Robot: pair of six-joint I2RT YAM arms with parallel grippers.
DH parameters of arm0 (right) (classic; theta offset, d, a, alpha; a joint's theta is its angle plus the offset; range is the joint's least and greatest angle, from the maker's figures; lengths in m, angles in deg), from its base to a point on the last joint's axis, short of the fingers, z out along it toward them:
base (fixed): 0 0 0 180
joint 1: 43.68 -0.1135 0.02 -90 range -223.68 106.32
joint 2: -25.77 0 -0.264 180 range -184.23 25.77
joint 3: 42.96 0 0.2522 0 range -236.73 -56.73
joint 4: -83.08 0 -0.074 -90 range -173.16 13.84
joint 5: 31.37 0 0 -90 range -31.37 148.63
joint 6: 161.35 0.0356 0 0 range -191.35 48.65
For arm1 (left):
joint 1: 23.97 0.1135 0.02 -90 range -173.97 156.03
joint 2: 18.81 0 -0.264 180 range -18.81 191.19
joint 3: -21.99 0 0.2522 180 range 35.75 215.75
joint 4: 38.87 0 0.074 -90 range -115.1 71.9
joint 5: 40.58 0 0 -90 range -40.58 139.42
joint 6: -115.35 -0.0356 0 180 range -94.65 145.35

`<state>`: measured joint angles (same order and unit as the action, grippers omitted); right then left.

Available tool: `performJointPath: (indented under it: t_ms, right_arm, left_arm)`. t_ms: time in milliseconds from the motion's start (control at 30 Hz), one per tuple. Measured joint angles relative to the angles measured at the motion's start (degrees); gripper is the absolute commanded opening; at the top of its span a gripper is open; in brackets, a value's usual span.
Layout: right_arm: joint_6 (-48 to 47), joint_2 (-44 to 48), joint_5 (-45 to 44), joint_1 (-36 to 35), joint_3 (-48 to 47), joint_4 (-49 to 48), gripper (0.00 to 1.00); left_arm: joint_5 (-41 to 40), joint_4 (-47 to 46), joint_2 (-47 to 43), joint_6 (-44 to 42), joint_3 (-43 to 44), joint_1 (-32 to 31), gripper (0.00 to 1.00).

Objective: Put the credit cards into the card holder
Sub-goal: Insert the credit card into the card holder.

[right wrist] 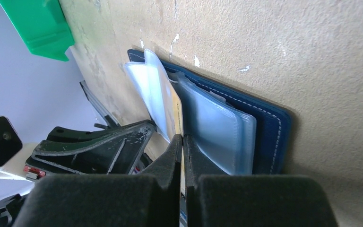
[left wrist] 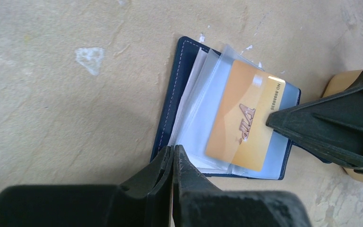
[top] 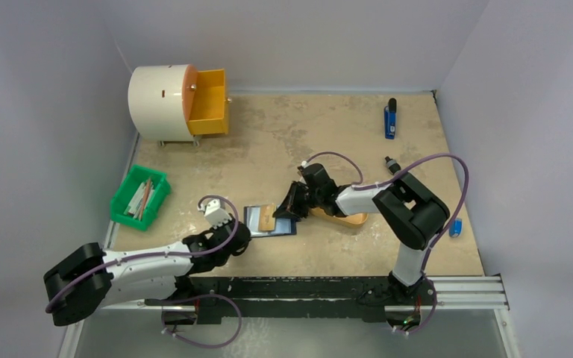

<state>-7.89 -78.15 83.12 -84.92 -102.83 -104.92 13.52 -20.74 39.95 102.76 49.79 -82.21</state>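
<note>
We see the card holder (left wrist: 170,104) open on the bench (left wrist: 52,118), with one credit card (left wrist: 236,127) seemingly partway into a clear sleeve (left wrist: 203,94) and pinched by the right gripper (right wrist: 183,142). The left gripper (left wrist: 172,156), pressed together, seems to pinch a sleeve edge. The card is not yet fully seated.

**Tally on the desk**

One navy-blue folding card holder (left wrist: 172,94) and one orange-gold plastic card (left wrist: 238,123) are visible. The holder's clear plastic sleeves (left wrist: 203,109) overlap too much to count. On the desk (top: 306,134) there are also:

- one orange oval tray (top: 339,218)
- one green plastic bin (top: 123,201), its long sticks (top: 144,195) too bunched to count
- one white drum (top: 157,93) with one orange drawer (top: 210,112)
- one blue pen-like stick (top: 390,119)
- one small blue item (top: 456,227)
</note>
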Motion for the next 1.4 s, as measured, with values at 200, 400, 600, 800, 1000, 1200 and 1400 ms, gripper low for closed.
performJointPath:
  t_ms: [200, 400, 600, 800, 1000, 1200, 1400]
  right_arm:
    - [-0.5, -1.84, 0.28, -0.24, -1.33, 0.0, 0.0]
    - [-1.42, -2.71, 0.59, -0.28, -2.45, 0.04, 0.0]
    - [-1.62, -2.78, 0.57, -0.44, -2.93, 0.04, 0.0]
    - [-2.14, -3.08, 0.57, -0.55, -3.3, 0.37, 0.0]
    - [-3.54, -3.74, 0.59, -0.79, -5.11, 1.7, 0.0]
    - [-4.31, -4.04, 0.72, -1.25, -6.21, 2.25, 0.0]
    - [-4.72, -6.38, 1.36, -2.03, -8.07, 2.38, 0.0]
  left_arm:
    - [-0.61, 7.06, -4.04, -0.28, 0.79, 0.0, 0.24]
    - [-0.83, 11.41, -4.28, -1.18, 3.43, 0.0, 0.32]
    - [-2.47, 14.45, -4.09, -1.55, 6.12, 0.0, 0.3]
    - [-6.64, 18.03, -3.61, -1.55, 6.86, 0.46, 0.26]
    - [-6.49, 16.11, 0.63, -2.97, 6.97, 2.97, 0.15]
    - [-3.54, 11.65, 4.81, -4.79, 6.95, 4.98, 0.03]
    - [-2.51, 9.09, 5.79, -5.64, 6.71, 5.22, 0.0]
